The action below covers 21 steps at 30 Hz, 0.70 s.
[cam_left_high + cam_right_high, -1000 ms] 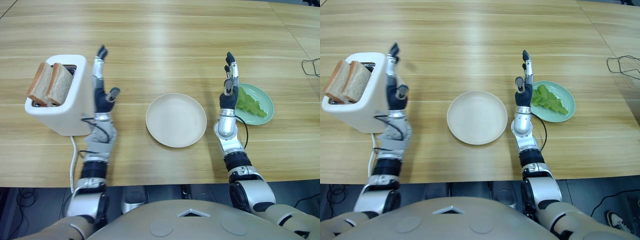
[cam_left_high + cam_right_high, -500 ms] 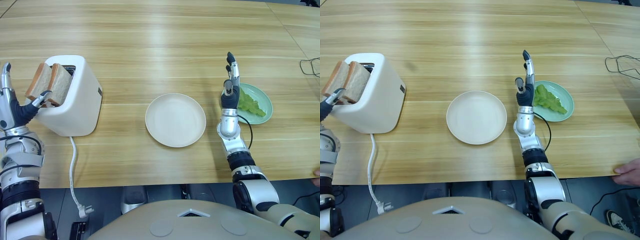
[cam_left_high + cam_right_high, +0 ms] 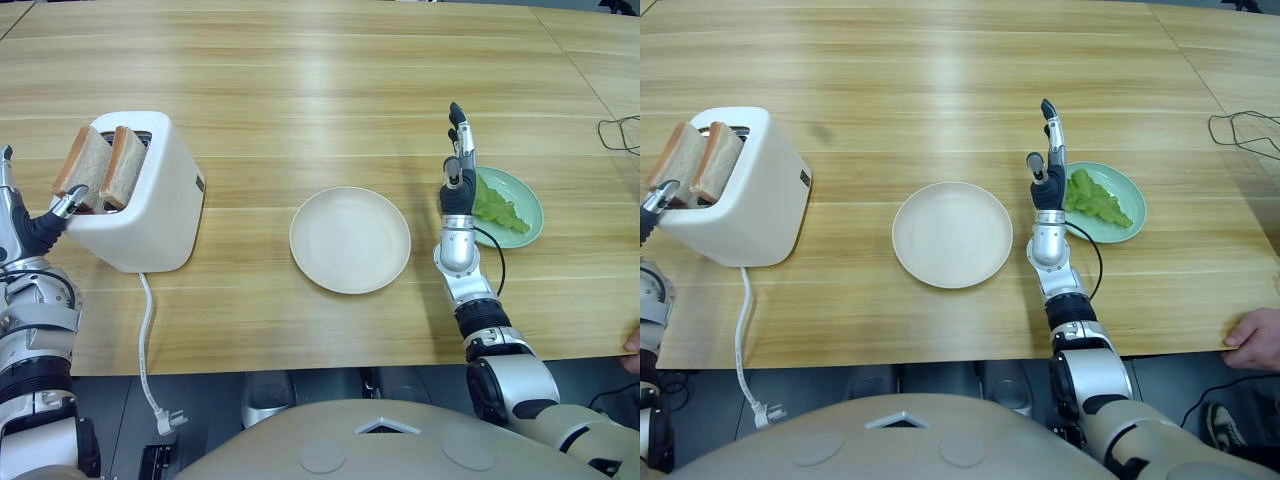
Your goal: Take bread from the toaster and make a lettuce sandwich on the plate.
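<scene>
A white toaster (image 3: pixel 150 205) stands at the table's left with two bread slices (image 3: pixel 82 165) (image 3: pixel 124 166) sticking up from its slots. My left hand (image 3: pixel 28 228) is just left of the toaster, open, its thumb close to the outer slice; I cannot tell whether it touches. The empty beige plate (image 3: pixel 350 240) lies at the centre. My right hand (image 3: pixel 457 185) stands upright and open between that plate and a small green plate (image 3: pixel 522 186), which holds a lettuce leaf (image 3: pixel 497 207).
The toaster's white cord (image 3: pixel 146 330) runs over the front edge, with its plug (image 3: pixel 166 423) hanging below. A dark cable (image 3: pixel 1240 125) lies at the far right. A person's hand (image 3: pixel 1255 340) rests on the table's front right edge.
My left hand has moved from the toaster's right side to its left side, beside the bread. The right hand stayed where it was. A person's hand came in at the right edge.
</scene>
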Each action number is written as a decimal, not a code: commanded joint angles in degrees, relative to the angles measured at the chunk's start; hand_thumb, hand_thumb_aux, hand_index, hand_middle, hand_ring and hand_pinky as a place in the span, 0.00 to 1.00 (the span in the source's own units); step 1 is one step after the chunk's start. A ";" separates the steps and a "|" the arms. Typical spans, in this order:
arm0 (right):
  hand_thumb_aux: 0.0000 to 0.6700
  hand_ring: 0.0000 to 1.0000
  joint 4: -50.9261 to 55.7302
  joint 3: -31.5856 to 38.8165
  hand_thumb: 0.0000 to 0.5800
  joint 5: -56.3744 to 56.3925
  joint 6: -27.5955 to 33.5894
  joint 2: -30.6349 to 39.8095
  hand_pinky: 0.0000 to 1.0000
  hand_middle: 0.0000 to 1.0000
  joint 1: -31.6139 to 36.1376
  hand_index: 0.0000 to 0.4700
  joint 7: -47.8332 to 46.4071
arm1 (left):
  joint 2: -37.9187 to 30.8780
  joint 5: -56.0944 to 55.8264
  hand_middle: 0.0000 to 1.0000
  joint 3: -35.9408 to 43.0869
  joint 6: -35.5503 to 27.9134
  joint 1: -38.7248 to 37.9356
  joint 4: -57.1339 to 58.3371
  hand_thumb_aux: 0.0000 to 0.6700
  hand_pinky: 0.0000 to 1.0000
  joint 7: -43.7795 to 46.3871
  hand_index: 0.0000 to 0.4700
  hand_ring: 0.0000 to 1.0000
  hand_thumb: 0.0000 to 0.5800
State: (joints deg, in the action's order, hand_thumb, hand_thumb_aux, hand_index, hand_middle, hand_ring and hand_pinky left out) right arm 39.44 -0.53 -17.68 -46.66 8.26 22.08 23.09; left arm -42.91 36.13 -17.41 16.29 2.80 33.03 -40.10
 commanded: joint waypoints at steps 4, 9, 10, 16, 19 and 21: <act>0.00 0.00 0.41 -0.09 0.00 0.13 -0.12 0.67 0.00 0.00 0.43 0.00 -0.23 | -0.35 -0.48 0.00 4.12 -0.63 -0.79 1.70 1.00 0.00 2.32 0.98 0.00 1.00; 0.00 0.00 0.48 -0.18 0.00 0.27 0.00 0.88 0.00 0.00 0.56 0.00 -0.20 | -0.35 0.35 0.00 6.84 0.23 -1.33 -2.19 1.00 0.00 2.96 0.98 0.00 1.00; 0.00 0.00 0.54 -0.18 0.00 0.30 0.02 0.87 0.00 0.00 0.61 0.00 -0.20 | -0.30 0.65 0.00 7.26 0.23 -1.55 -3.50 1.00 0.00 2.89 0.98 0.00 1.00; 0.00 0.00 0.97 -0.05 0.00 0.15 0.24 0.64 0.00 0.00 0.75 0.00 0.02 | -0.23 1.05 0.00 7.01 -0.43 -2.17 -9.10 1.00 0.00 1.75 0.98 0.00 1.00; 0.00 0.00 1.29 -0.04 0.00 0.07 0.44 0.52 0.00 0.00 0.88 0.00 0.22 | 0.39 0.48 1.00 6.97 -1.31 -1.49 -10.78 1.00 1.00 2.62 0.98 1.00 1.00; 0.00 0.00 1.56 0.03 0.00 0.00 0.47 0.37 0.00 0.00 1.00 0.00 0.35 | 0.74 -0.42 1.00 6.28 -2.07 -0.92 -11.22 1.00 1.00 3.33 0.98 1.00 1.00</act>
State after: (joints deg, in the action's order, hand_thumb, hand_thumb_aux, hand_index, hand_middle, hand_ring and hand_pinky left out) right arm 40.20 -0.54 -17.66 -46.60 8.73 22.45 23.25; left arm -42.65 36.34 -11.94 15.09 1.54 22.42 -38.15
